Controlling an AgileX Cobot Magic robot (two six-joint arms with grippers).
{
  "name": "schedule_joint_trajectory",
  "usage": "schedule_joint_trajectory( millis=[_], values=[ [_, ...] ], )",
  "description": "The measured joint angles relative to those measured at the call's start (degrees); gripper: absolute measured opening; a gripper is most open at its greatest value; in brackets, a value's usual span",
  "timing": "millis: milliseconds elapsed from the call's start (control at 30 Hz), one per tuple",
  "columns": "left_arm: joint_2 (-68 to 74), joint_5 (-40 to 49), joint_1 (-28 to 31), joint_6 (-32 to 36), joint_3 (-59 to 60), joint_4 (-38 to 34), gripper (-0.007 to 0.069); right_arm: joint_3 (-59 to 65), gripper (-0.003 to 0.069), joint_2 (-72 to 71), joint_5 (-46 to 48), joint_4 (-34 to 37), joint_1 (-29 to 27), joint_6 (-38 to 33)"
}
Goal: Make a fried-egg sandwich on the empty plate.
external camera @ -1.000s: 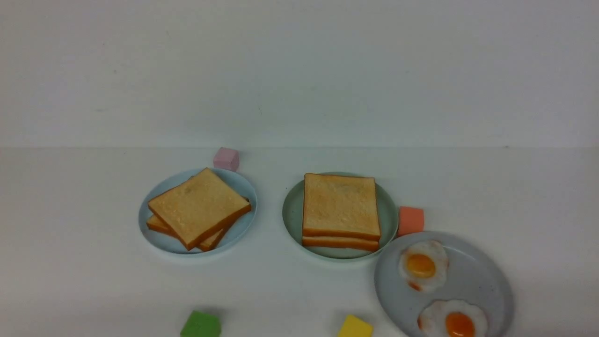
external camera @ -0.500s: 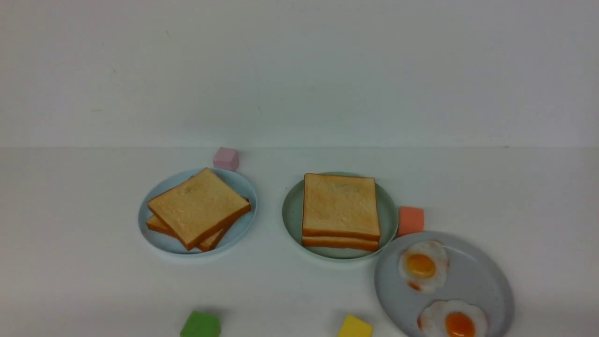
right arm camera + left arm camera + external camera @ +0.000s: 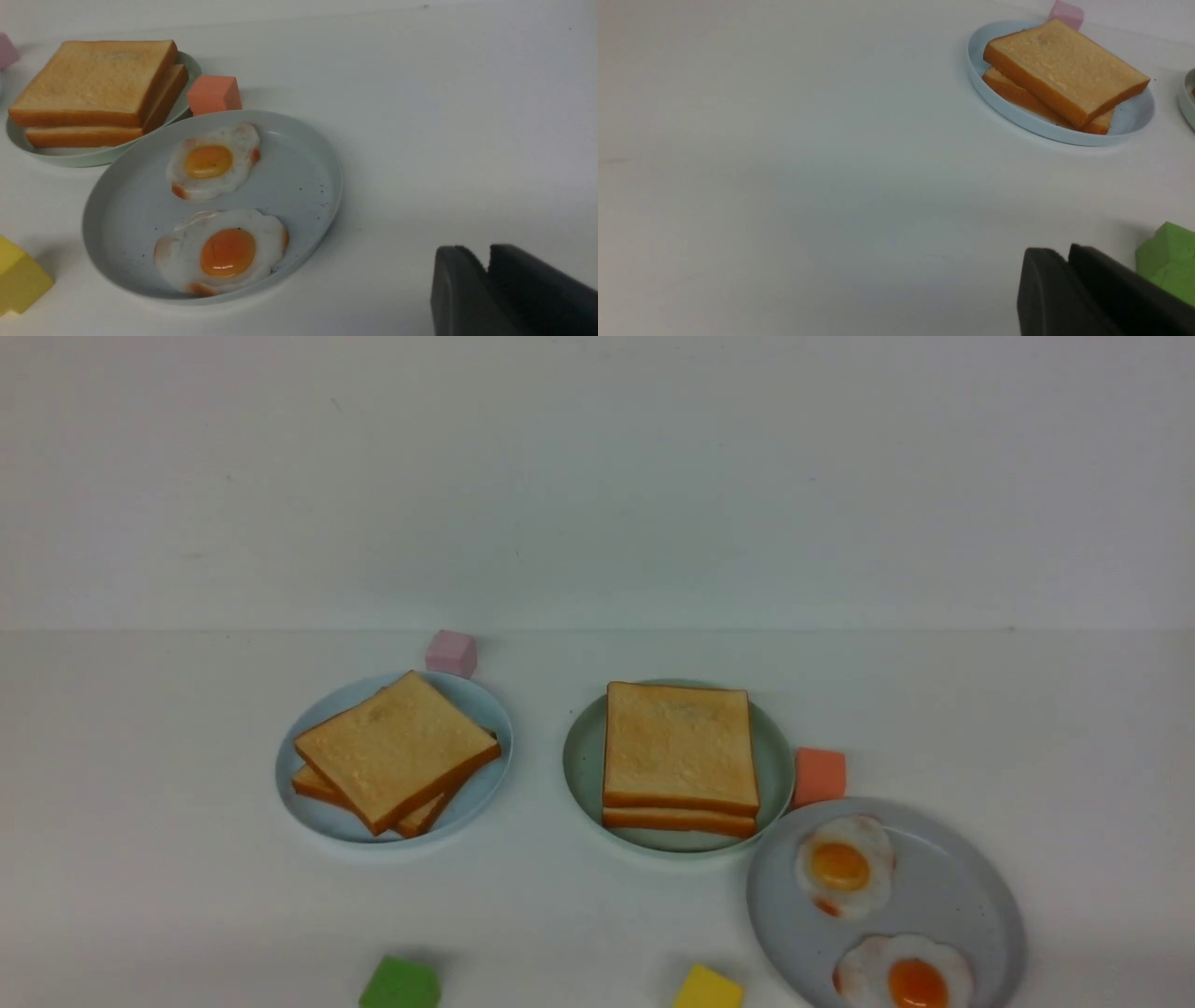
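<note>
Front view: two stacked toast slices (image 3: 680,747) on the mint-green plate (image 3: 583,765), mid-table (image 3: 140,896), egg between them not visible. Pale blue plate (image 3: 299,793) with two more slices to the left; grey plate (image 3: 971,896) with two fried eggs (image 3: 843,864) to the right.

Left wrist view: dark fingers (image 3: 1069,289) nearly together, clamped on nothing, beside a green block (image 3: 1169,263).

Right wrist view: dark fingers (image 3: 486,294) with a slight gap, empty, near the grey plate (image 3: 308,186).

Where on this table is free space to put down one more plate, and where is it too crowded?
Free: the bare table left of the round pale blue plate, and behind the grey plate, right of the orange cube. Crowded: the orange cube sits between the round mint-green plate and the grey plate.
</note>
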Motion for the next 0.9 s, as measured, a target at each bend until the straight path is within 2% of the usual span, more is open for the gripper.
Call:
schedule_joint_trajectory(
  millis=[900],
  values=[
    [0.0, 0.0, 0.0, 0.0, 0.0, 0.0, 0.0080, 0.0, 0.0134, 0.0, 0.0, 0.0, 0.0, 0.0]
  ],
)
